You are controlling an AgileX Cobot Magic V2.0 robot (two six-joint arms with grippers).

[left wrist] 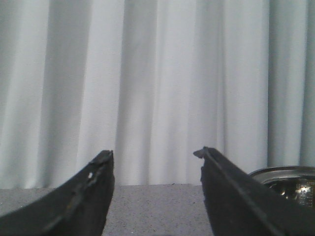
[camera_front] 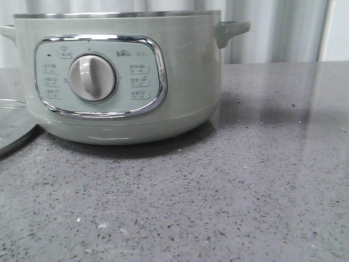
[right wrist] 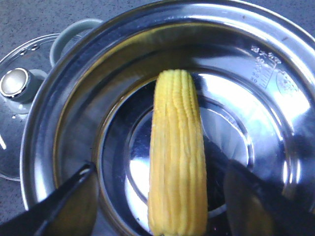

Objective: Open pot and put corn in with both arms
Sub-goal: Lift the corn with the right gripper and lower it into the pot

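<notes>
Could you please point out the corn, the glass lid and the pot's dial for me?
corn (right wrist: 177, 152): right wrist view, middle of the cob.
glass lid (right wrist: 15, 81): right wrist view, its knob.
pot dial (camera_front: 92, 78): front view, centre of the grey knob.

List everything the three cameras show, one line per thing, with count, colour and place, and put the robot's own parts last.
pot: one, pale sage green with a steel rim, on the worktop, lid off
corn: one cob, bright yellow, inside the pot's steel bowl, between the right gripper's fingers
glass lid: one, clear with a pale knob, flat on the worktop beside the pot
worktop: one, speckled grey, under everything
curtain: one, white, pleated, behind the worktop
left gripper: one, black, open and empty, facing the curtain
right gripper: one, black, open above the pot, fingers either side of the corn
</notes>
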